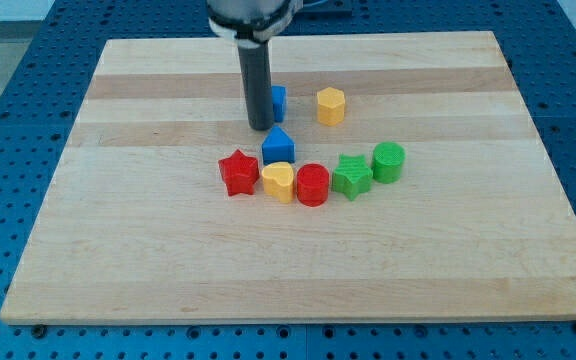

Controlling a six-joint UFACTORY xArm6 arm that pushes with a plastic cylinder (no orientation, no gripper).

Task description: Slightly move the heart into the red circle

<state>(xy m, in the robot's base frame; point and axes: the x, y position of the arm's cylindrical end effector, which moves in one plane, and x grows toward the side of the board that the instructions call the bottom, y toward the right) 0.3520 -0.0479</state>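
The yellow heart [279, 181] lies near the board's middle, touching the red circle [313, 185] on its right. A red star [238, 172] sits just left of the heart. A blue block with a pointed top [278, 146] sits just above the heart. My tip [261, 126] is a dark rod ending just above and left of that blue block, a short way above the heart and apart from it.
A blue cube [278, 102] is partly hidden behind the rod. A yellow hexagon [331, 105] lies to its right. A green star [352, 176] touches the red circle's right side, with a green circle [389, 161] beside it. The wooden board [118, 250] lies on a blue pegboard table.
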